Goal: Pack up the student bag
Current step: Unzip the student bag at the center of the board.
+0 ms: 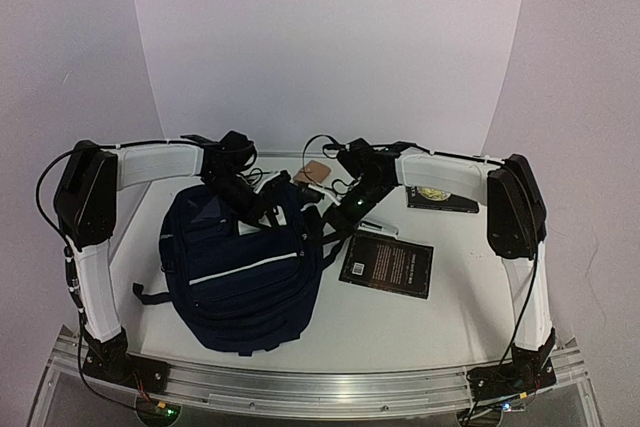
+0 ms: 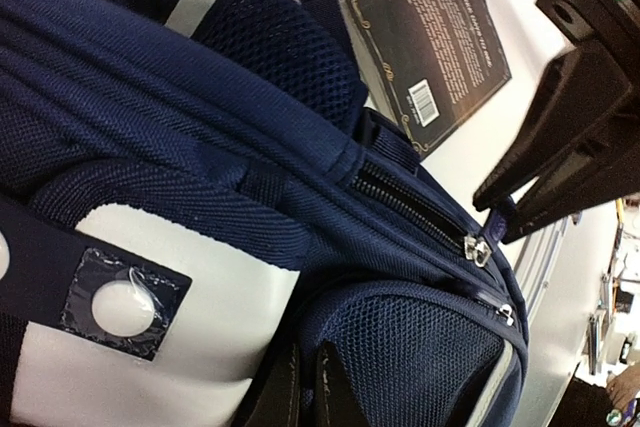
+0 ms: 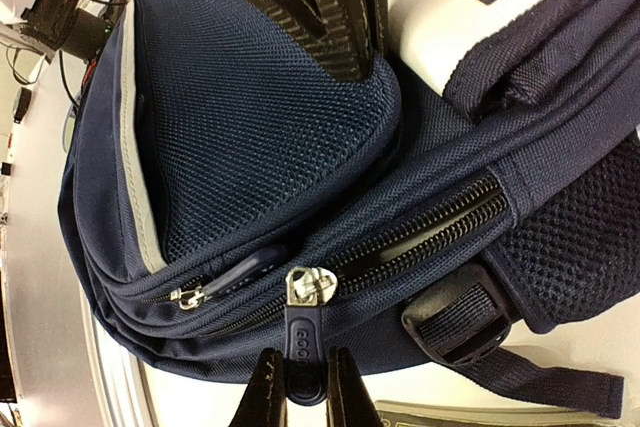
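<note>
Right gripper pinches zipper pull; navy student bag, zip part-open.

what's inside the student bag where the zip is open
Through the part-open zip of the student bag, only a thin pale strip shows; I cannot tell what it is. Fabric hides the rest.

The student bag is a large navy fabric backpack lying front face up, its top end under the left gripper and the right gripper. A thin pale stripe crosses its front. A white patch (one round slot shows) sits just beside the left fingers, which are closed on the fabric there. The main zip stands partly open, its zipper pull pinched between the right fingers.
</note>
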You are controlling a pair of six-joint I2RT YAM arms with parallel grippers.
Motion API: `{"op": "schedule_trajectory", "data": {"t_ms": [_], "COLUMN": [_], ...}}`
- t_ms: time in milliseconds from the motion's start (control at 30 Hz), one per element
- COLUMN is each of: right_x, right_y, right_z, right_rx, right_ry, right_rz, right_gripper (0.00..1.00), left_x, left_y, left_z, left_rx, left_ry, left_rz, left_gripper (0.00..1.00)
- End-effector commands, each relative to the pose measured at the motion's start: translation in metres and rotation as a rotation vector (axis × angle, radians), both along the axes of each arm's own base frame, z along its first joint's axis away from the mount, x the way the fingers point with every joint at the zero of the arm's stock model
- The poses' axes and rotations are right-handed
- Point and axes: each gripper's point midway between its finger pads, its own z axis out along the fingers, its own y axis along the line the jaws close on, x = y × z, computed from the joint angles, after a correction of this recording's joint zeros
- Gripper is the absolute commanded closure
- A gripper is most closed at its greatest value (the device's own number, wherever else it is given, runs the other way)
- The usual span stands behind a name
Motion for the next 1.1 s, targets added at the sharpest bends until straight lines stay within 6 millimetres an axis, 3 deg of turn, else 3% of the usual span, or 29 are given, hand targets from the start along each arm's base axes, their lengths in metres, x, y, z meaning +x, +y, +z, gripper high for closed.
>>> {"op": "schedule_trajectory", "data": {"t_ms": [0,167,333,567,833,1067], "right_x": [0.002,-0.017,-0.039,-0.065,-0.046,-0.090], "right_y": [0.008,-0.002,-0.012,-0.007,0.008,0.032], "right_z": [0.026,0.023,0.014,0.016,0.018,0.009], "right_rx": [0.076,0.063,0.046,0.058,0.066,0.044], "right_ry": [0.042,0.125,0.230,0.379,0.321,0.238], "right_rz": [-0.020,-0.035,-0.043,-0.046,-0.079,-0.018], "right_gripper": [1.00,1.00,1.00,1.00,1.00,1.00], "left_x": [0.035,0.077,0.101,0.118,0.112,0.122], "left_y": [0.005,0.039,0.060,0.073,0.108,0.111], "left_z": [0.010,0.013,0.013,0.003,0.012,0.006], "left_rx": [0.047,0.067,0.085,0.116,0.107,0.098], "left_ry": [-0.053,-0.036,-0.034,0.035,0.096,0.147], "left_rz": [0.169,0.414,0.544,0.705,0.923,1.029], "left_gripper": [1.00,1.00,1.00,1.00,1.00,1.00]}}
